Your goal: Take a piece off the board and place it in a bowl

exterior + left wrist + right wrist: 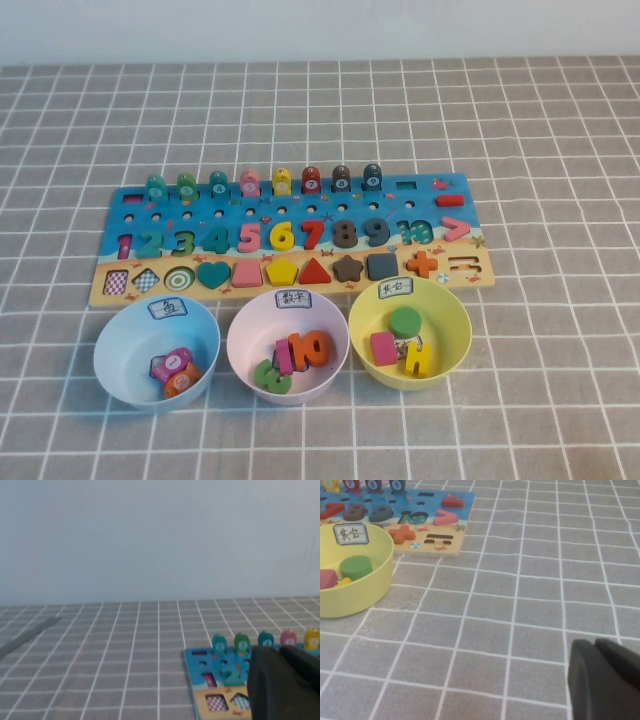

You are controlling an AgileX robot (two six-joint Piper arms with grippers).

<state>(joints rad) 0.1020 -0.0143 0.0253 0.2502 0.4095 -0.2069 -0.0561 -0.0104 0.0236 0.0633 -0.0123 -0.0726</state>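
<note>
- Left gripper (287, 680) hangs near the puzzle board's (150, 290) left end; its fingers are closed and empty.
- Right gripper (605, 680) hovers over the checked cloth (560, 150), likewise closed and empty.
- Dark green disc (405, 321) lies inside the yellow bowl (452, 300).

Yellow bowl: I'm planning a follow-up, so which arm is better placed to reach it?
Right. The right gripper sits near the yellow bowl holding the green disc; the left gripper is off the board's left end.

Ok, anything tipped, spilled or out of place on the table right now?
Nothing stands out. The board lies flat, with the circle slot open; the green disc sits inside the yellow bowl. All three bowls stand upright. Left claw hangs beside the board's end, right claw over bare cloth.
</note>
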